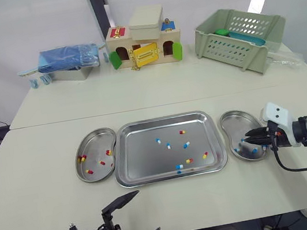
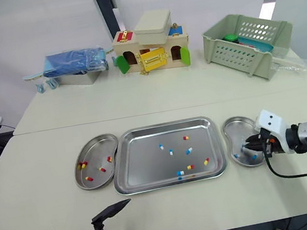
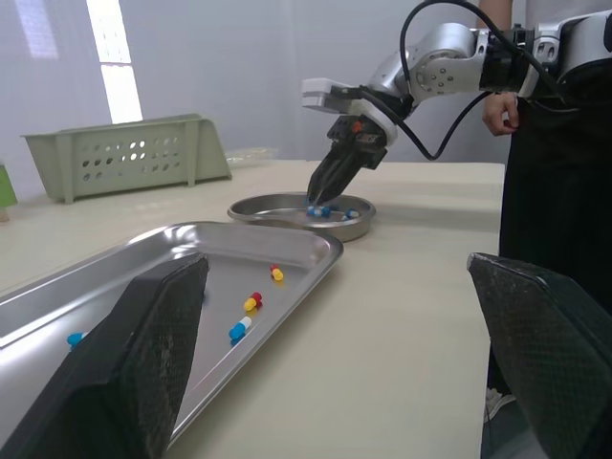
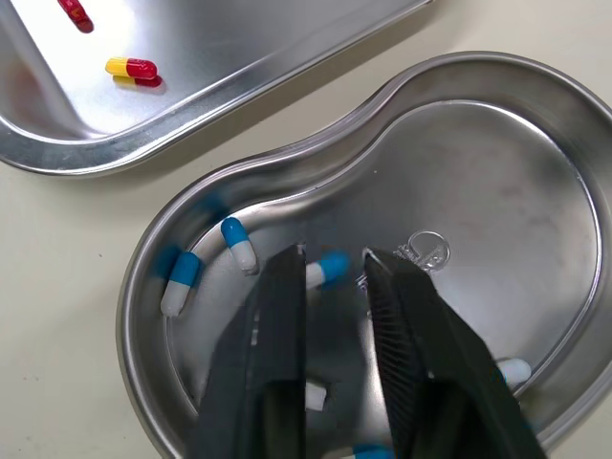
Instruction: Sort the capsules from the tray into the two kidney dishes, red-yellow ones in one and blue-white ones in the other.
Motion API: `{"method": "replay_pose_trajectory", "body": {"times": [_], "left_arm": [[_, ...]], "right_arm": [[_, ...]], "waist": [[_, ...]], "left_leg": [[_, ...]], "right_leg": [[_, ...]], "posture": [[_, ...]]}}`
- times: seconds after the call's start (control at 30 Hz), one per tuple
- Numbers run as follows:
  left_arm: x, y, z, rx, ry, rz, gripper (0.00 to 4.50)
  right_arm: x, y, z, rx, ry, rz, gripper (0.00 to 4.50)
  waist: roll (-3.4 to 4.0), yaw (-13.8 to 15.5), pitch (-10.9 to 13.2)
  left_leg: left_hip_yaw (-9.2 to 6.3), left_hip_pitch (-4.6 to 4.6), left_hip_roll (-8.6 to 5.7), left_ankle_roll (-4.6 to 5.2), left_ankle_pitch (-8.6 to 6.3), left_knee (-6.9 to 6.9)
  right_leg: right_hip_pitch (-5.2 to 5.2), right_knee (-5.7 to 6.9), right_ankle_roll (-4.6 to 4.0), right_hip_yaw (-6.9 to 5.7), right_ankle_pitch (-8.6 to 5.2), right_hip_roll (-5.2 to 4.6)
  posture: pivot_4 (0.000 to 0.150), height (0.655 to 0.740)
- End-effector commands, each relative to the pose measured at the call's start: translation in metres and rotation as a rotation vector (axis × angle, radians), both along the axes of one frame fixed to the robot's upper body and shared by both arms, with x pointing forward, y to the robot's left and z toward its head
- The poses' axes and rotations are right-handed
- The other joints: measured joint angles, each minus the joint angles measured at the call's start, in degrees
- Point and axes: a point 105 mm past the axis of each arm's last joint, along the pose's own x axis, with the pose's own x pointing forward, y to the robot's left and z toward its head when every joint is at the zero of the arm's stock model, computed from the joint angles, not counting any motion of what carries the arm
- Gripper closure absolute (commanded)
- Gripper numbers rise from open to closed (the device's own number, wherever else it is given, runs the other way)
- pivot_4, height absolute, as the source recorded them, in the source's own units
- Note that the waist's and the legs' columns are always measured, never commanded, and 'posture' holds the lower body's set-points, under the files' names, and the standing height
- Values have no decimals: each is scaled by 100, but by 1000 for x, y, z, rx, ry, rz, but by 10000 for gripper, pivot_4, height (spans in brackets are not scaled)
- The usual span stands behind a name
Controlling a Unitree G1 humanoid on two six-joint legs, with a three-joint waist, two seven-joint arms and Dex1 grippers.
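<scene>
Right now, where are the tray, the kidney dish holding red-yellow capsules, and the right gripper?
tray (image 1: 142, 159): left eye view, bare part of its floor.
left kidney dish (image 1: 95, 143): left eye view, bare floor near its far rim.
right gripper (image 1: 248, 137): left eye view, midway between its fingertips.

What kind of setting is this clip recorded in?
Probably a robotics test room, not a clinic: a rectangular steel tray of loose two-colour capsules sits with a wooden toy house and pale green plastic basket on plain cream tables.
</scene>
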Motion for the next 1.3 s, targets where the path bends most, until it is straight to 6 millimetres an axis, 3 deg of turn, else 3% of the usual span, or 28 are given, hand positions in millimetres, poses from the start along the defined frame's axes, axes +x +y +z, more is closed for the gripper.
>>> {"method": "replay_pose_trajectory", "body": {"times": [0.03,0.23,0.3,0.53,0.67,0.8,1.0,1.3], "left_arm": [[0,3,1,-6,-10,26,0],[3,4,0,-5,-12,42,0],[5,5,0,-1,-17,47,0],[8,15,-2,17,-8,111,0],[11,25,0,14,-8,191,0],[4,57,7,53,5,354,0],[-5,81,8,104,21,450,0],[-8,87,6,117,25,497,0]], "right_arm": [[3,-2,11,-22,-39,11,23830],[2,-6,16,3,-53,4,7992],[2,-8,19,23,-58,-2,738],[-1,-11,32,116,-85,39,289],[-1,-23,39,143,-109,38,289],[5,-74,43,101,-110,-78,289],[12,-109,33,107,-78,-187,289],[20,-115,24,72,-72,-175,289]], "waist": [[0,1,0],[0,1,0],[0,1,0],[-1,2,0],[-2,2,1],[-3,-1,2],[1,-11,2],[5,-15,3]], "left_leg": [[0,0,0,0,0,0],[0,0,0,0,0,0],[0,0,0,0,0,0],[0,1,0,0,0,1],[0,1,0,0,0,1],[3,2,0,0,0,2],[7,13,1,0,0,1],[14,11,1,0,0,-1]], "right_leg": [[0,0,0,0,0,0],[0,0,0,0,0,0],[0,0,0,-1,0,0],[2,0,0,0,0,0],[2,-1,0,-1,0,0],[3,-1,0,1,0,-1],[8,1,-1,3,0,-1],[6,-2,-1,8,1,-2]], "posture": [[1500,7400],[1500,7400],[1500,7400],[1500,7400],[1500,7400],[1500,7400],[1500,7400],[1500,7400]]}}
